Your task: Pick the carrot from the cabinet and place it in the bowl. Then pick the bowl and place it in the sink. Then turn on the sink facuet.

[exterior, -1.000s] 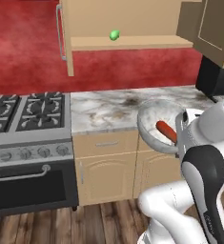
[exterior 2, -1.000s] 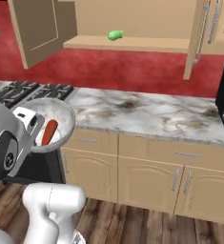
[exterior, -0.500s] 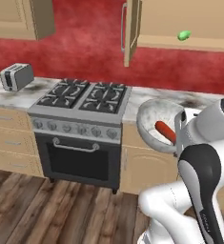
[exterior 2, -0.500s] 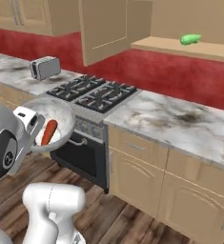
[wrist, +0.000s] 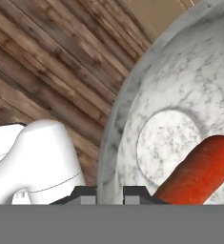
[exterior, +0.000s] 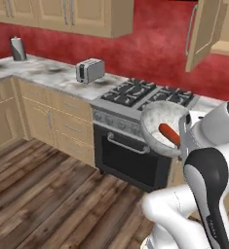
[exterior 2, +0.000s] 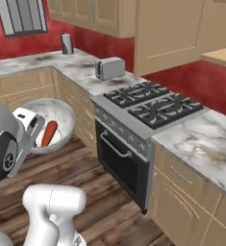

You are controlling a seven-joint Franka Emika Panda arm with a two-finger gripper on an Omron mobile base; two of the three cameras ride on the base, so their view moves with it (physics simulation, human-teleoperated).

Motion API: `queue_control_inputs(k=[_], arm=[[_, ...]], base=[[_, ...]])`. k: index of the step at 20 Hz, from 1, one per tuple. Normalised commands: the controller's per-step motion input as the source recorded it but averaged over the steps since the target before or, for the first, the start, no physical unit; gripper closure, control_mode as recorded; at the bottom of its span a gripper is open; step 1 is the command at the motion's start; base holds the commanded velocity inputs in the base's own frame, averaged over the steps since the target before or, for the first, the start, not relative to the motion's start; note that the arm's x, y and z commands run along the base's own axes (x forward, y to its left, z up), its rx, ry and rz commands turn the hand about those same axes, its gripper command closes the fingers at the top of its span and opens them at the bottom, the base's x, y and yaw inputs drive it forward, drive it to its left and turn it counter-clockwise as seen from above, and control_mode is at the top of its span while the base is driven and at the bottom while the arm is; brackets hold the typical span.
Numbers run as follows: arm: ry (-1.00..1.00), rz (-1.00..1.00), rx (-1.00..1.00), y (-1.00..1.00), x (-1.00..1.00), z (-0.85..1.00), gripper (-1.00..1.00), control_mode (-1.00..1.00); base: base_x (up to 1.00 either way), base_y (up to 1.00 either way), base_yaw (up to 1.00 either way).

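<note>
The bowl (exterior: pixel 160 119), speckled white-grey inside, hangs tilted in the air in front of the stove, with my gripper (exterior: pixel 183 142) shut on its rim. The orange-red carrot (exterior: pixel 169 134) lies inside it. From the right base view the bowl (exterior 2: pixel 54 113) and carrot (exterior 2: pixel 49 133) sit by the white hand over the floor. In the hand view my gripper (wrist: pixel 109 193) pinches the bowl's (wrist: pixel 180 90) edge, and the carrot (wrist: pixel 199 171) rests by the bottom. The cabinet's open door (exterior: pixel 202 34) shows at the top right. The sink and the sink facuet are out of view.
A black gas stove (exterior: pixel 150 95) with an oven door below stands right behind the bowl. A silver toaster (exterior: pixel 90 71) and a metal canister (exterior: pixel 17 48) sit on the marble counter (exterior: pixel 47 73) that wraps around the corner. Wooden floor (exterior: pixel 47 194) lies to the left.
The whole scene has slid to the right as the base moves left: the stove came to the centre, and the toaster and corner counter came into view. The bowl with the carrot stays held.
</note>
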Motion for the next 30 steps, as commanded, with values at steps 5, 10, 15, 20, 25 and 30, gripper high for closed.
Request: queue_control_inputs(k=[5,10,15,20,25,30], arm=[[0.0,0.0,0.0,0.0,0.0,0.0,1.0,1.0],[0.0,0.0,0.0,0.0,0.0,0.0,1.0,1.0],[0.0,0.0,0.0,0.0,0.0,0.0,1.0,1.0],[0.0,0.0,0.0,0.0,0.0,0.0,1.0,1.0],[0.0,0.0,0.0,0.0,0.0,0.0,1.0,1.0],[0.0,0.0,0.0,0.0,0.0,0.0,1.0,1.0]], base=[[0.9,0.01,0.5],[1.0,0.12,0.44],[0.98,0.31,0.41],[0.53,0.73,0.29],[0.4,0.94,0.17],[0.49,0.9,0.14]])
